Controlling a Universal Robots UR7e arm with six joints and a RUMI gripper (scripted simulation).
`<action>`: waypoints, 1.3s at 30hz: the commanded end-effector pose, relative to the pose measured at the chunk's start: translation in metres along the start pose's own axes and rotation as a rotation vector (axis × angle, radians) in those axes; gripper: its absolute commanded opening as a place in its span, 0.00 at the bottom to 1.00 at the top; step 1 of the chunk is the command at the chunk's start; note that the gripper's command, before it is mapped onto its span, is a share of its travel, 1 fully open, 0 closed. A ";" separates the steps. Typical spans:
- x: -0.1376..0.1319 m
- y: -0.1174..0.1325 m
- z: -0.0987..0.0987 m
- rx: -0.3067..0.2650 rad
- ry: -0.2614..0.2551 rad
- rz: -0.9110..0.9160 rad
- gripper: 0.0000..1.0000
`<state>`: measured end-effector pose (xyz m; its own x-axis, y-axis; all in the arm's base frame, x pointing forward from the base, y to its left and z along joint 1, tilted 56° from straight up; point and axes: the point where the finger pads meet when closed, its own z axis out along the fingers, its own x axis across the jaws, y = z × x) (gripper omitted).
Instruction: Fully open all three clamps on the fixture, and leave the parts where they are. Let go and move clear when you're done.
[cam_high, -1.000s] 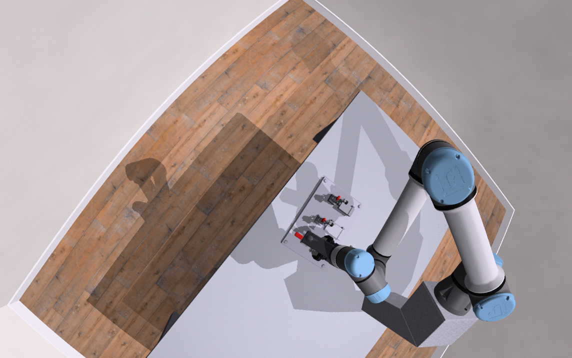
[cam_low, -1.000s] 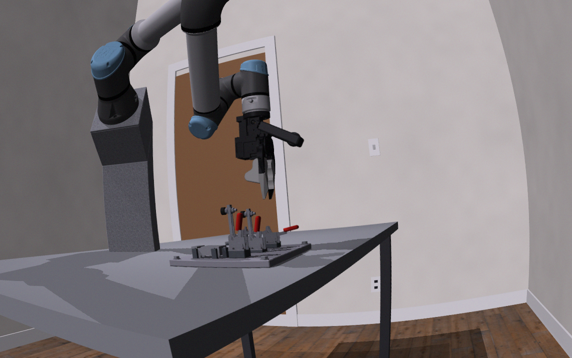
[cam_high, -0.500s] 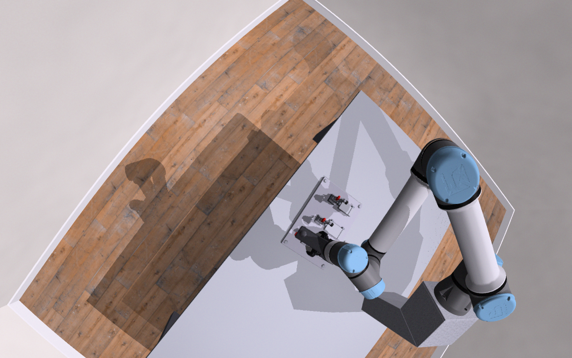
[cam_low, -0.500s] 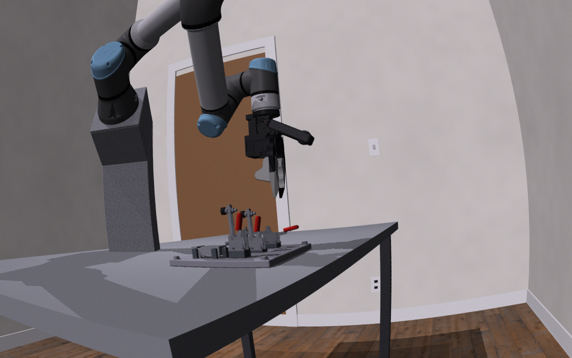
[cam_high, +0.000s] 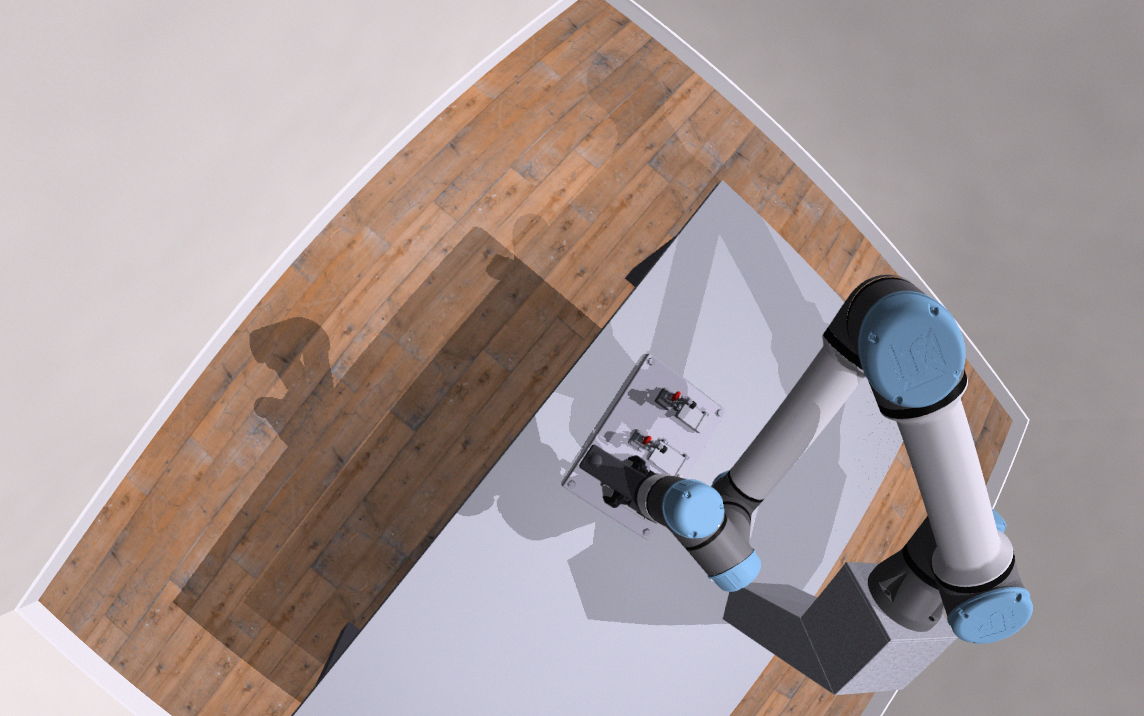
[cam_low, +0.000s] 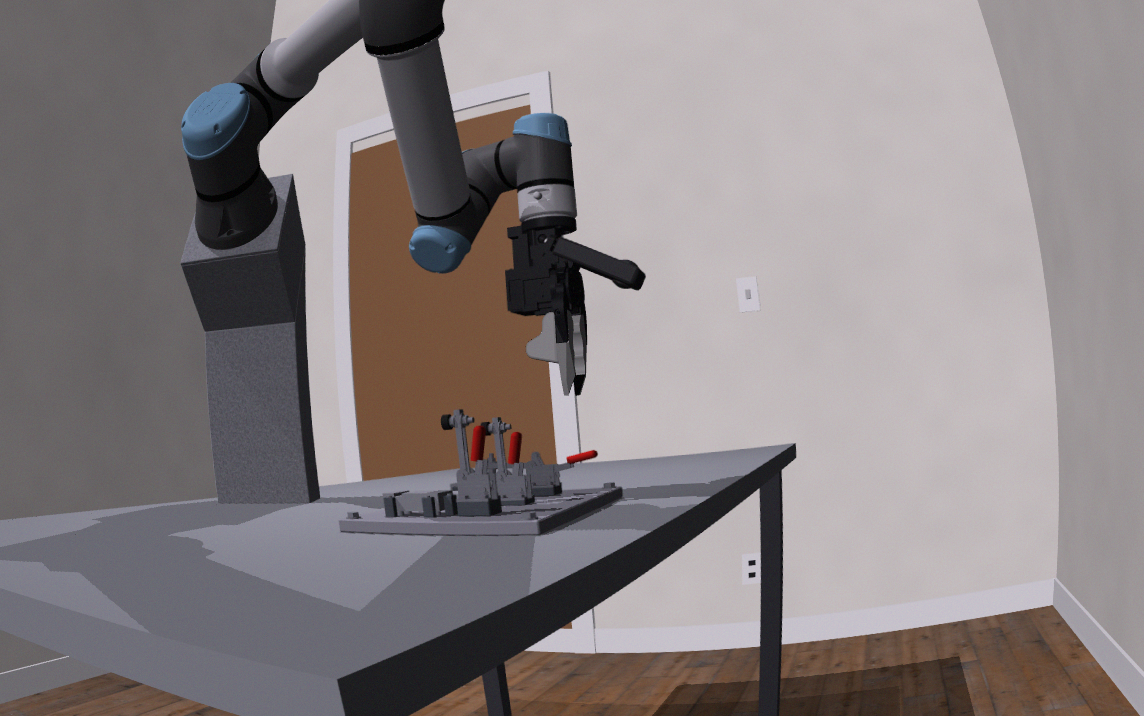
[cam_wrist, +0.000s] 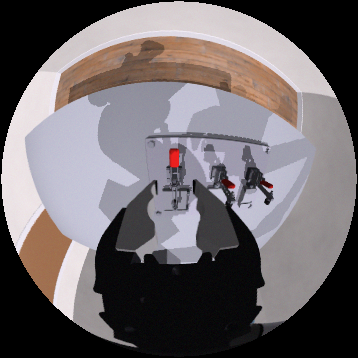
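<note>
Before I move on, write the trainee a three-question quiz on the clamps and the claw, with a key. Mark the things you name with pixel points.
1. How many of the clamps (cam_high: 672, 400) (cam_low: 476, 487) (cam_wrist: 218, 175) have their arm standing upright?
2. True or false: the claw (cam_high: 624, 479) (cam_low: 573, 392) (cam_wrist: 175, 181) is gripping a red handle.
3. In the wrist view, which clamp is closed: A) left, B) middle, C) right?

Key: 1. Two; 2. False; 3. A
</note>
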<state>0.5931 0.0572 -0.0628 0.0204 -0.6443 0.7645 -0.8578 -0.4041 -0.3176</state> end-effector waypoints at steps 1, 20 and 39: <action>0.000 -0.004 -0.001 0.004 0.000 0.001 0.28; 0.000 -0.003 0.037 0.001 0.000 0.001 0.28; 0.000 -0.002 0.068 0.001 0.000 0.001 0.28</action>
<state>0.6261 0.0156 -0.0999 0.0221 -0.6439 0.7648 -0.8597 -0.4028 -0.3142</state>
